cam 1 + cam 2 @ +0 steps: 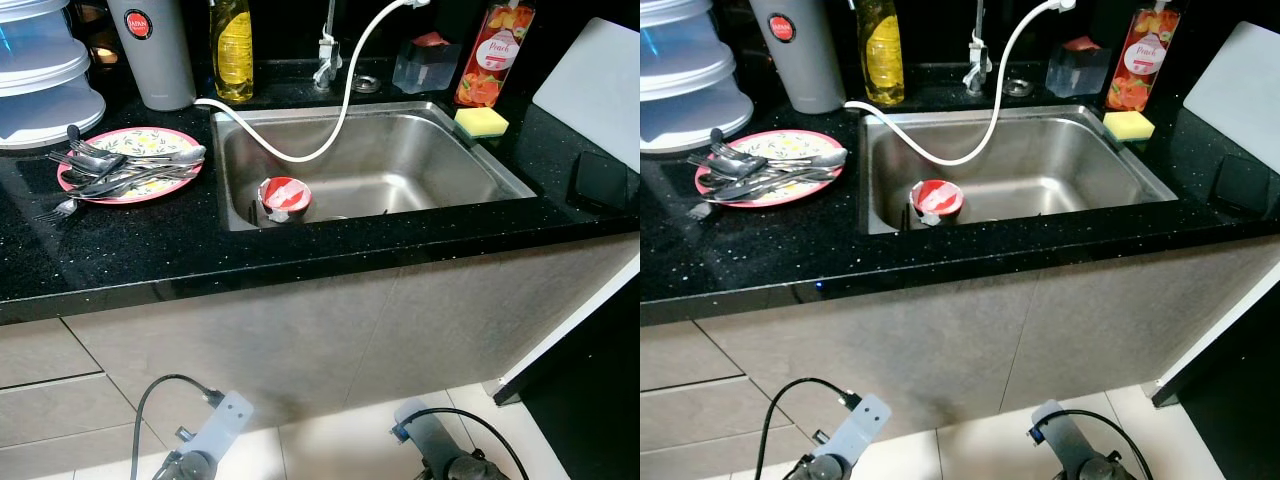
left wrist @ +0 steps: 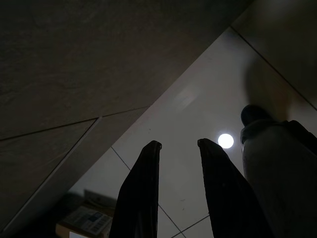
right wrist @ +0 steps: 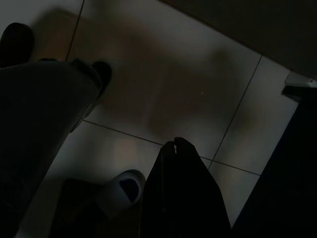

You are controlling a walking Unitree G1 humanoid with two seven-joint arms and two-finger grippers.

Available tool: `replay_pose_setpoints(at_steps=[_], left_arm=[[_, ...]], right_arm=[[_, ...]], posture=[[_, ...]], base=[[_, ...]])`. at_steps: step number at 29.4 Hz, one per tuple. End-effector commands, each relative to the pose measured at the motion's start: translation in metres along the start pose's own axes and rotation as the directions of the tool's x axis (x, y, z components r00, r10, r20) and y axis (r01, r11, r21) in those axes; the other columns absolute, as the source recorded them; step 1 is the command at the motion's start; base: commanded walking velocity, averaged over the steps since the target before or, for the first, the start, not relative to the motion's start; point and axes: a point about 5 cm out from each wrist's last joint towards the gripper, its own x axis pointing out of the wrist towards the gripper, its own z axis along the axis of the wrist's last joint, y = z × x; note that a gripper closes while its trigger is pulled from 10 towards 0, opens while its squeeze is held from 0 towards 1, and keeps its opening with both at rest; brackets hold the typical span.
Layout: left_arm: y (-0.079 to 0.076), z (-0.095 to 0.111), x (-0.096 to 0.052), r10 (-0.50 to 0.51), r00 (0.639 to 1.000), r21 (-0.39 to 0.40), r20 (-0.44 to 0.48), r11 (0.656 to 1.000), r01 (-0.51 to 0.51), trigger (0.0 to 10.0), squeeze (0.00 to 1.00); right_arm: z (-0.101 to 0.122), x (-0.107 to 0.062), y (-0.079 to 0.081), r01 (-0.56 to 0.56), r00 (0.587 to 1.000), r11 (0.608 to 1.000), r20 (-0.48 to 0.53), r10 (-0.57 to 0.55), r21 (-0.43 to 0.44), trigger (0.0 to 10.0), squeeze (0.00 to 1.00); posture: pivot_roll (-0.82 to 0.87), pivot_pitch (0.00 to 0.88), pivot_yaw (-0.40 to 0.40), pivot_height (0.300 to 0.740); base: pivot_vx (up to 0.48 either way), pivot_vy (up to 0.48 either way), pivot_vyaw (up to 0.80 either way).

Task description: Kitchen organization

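Observation:
A pink patterned plate (image 1: pixel 95 186) with several forks and spoons (image 1: pixel 125 165) lies on the black counter, left of the steel sink (image 1: pixel 470 150). A red and white cup (image 1: pixel 284 197) sits in the sink's near left corner. A white hose (image 1: pixel 345 95) loops from the tap into the basin. Both arms hang low before the cabinet. My left gripper (image 2: pixel 179 145) is open over the floor tiles, with nothing between its fingers. My right gripper (image 3: pixel 174 143) is shut on nothing and points at the floor.
A yellow sponge (image 1: pixel 481 121) rests on the sink's right rim. A grey canister (image 1: pixel 155 50), a yellow bottle (image 1: pixel 232 48), a peach-labelled bottle (image 1: pixel 493 50) and a clear container (image 1: pixel 425 62) line the back. Stacked white containers (image 1: pixel 45 75) stand far left, a white board (image 1: pixel 596 85) far right.

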Motion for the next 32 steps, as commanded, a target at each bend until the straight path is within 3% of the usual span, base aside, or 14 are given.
replay_pose_setpoints(at_steps=[1,32], left_arm=[[-0.0005,-0.0030,-0.0004,-0.002,1.000,0.015,-0.007,1.000,0.002,10.0,0.00],[-0.0008,-0.0069,-0.0009,0.000,1.000,0.008,-0.019,1.000,0.000,10.0,0.00]], right_arm=[[-0.0052,-0.0007,0.0006,-0.001,1.000,1.000,-0.015,0.001,0.001,10.0,0.00],[-0.0094,-0.0009,0.0031,0.002,0.999,1.000,-0.032,-0.002,-0.008,10.0,0.00]], posture=[[-0.03,0.000,-0.029,0.740],[-0.03,0.000,-0.031,0.740]], base=[[0.000,0.000,0.00],[0.000,0.000,0.00]])
